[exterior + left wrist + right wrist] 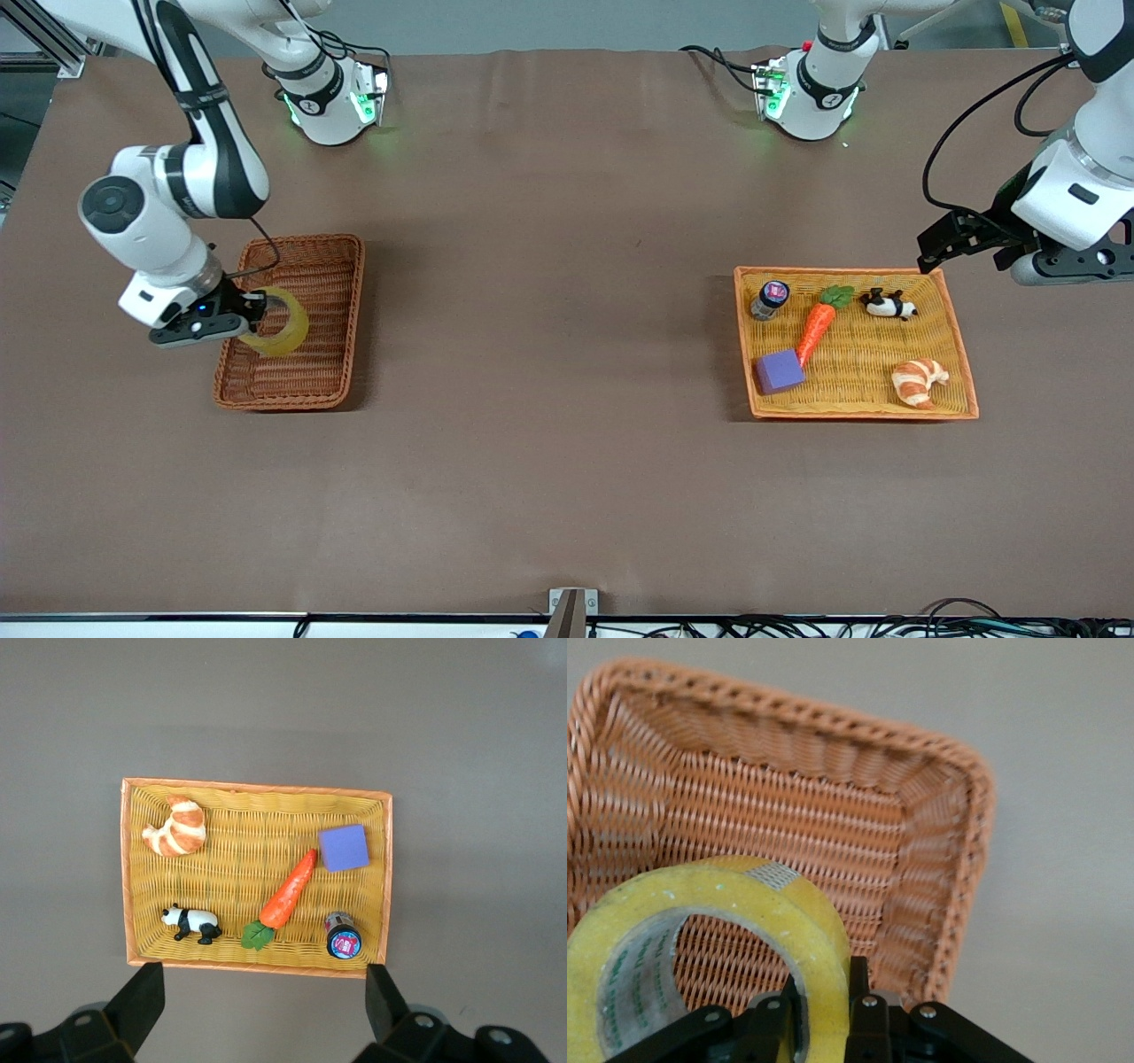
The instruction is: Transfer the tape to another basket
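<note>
At mid-left of the front view, right gripper (241, 321) pinches the rim of the translucent yellow ring-shaped tape roll (276, 322), held roughly flat directly over the reddish-brown rectangular wicker basket (341, 266), while at far right the waiting left gripper (961, 244), fingers spread, hangs by the flat orange woven tray (964, 372).

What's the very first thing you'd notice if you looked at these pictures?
The shiny yellow tape, held roughly flat in the right gripper over the reddish-brown basket at the right arm's end of the table. Next, the bright orange tray at the left arm's end, holding a carrot, croissant, toy panda, purple block and small jar. The left gripper waits open above that tray's edge.
</note>
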Available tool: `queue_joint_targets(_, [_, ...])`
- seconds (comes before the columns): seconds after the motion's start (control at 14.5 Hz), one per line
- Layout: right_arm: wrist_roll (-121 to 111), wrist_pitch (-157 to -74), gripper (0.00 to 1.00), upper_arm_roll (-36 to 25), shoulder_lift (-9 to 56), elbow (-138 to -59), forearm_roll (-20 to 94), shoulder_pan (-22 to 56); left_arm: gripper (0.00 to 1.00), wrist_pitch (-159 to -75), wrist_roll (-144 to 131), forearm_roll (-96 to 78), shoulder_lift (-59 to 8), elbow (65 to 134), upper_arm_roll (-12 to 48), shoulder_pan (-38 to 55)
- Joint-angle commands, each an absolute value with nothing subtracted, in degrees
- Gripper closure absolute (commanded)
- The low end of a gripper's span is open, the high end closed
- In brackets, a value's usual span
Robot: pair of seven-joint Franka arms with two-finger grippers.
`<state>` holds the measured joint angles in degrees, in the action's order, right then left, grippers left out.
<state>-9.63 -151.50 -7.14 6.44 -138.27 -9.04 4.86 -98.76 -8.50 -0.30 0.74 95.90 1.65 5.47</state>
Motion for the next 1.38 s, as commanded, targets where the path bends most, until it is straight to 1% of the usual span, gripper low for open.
queue_joint_targets(0.0, [-10.64,-158.27,0.98,-7.12,5.18,-143.87,-7.82,5.01,0.0,-98.17,-7.91,-0.44,1.58,95.71,2.11,4.83])
queue_joint_targets(0.14, [-10.64,-161.7,0.96,-7.03,6.5,-145.36,-7.82,4.92,0.0,-98.17,-7.65,-0.35,1.58,95.71,2.11,4.83])
queue_joint_targets(0.28, [-10.55,-164.95,0.91,-7.03,9.04,-145.99,-7.82,4.92,0.0,-98.26,-6.33,-0.35,1.41,95.8,2.11,4.83])
queue_joint_targets(0.34, [-10.46,-165.75,0.88,-7.03,9.92,-145.99,-7.82,5.01,0.0,-98.26,-6.24,-0.35,1.41,95.8,2.11,4.83])
queue_joint_targets(0.41, [-10.46,-165.76,0.81,-7.03,10.11,-145.99,-7.82,5.01,0.0,-98.26,-6.24,-0.35,1.41,95.89,2.11,4.83])
queue_joint_targets(0.48, [-10.46,-165.67,0.58,-7.12,10.54,-145.9,-7.82,4.92,0.0,-98.26,-6.15,-0.35,1.41,95.89,2.11,4.83])
queue_joint_targets(0.62, [-10.28,-165.15,0.0,-7.03,10.37,-145.72,-7.82,4.92,0.0,-98.35,-6.15,-0.35,1.32,95.8,2.11,4.83])
queue_joint_targets(0.76, [-10.2,-162.88,0.0,-7.03,8.71,-143.98,-7.82,4.75,0.0,-98.35,-6.15,-0.35,1.14,95.8,2.11,4.83])
queue_joint_targets(0.83, [-10.02,-159.73,0.0,-6.86,7.66,-141.96,-7.82,4.66,0.0,-98.35,-6.15,-0.26,1.14,95.8,2.11,4.83])
queue_joint_targets(1.1, [-5.03,-136.55,0.0,-5.8,4.31,-127.31,-7.73,3.43,0.0,-98.26,-4.04,-0.18,1.14,95.8,2.2,4.92])
queue_joint_targets(1.31, [2.52,-118.53,0.0,-1.86,4.31,-112.55,-7.82,2.2,0.0,-98.17,-4.13,0.0,1.05,95.8,2.37,4.92])
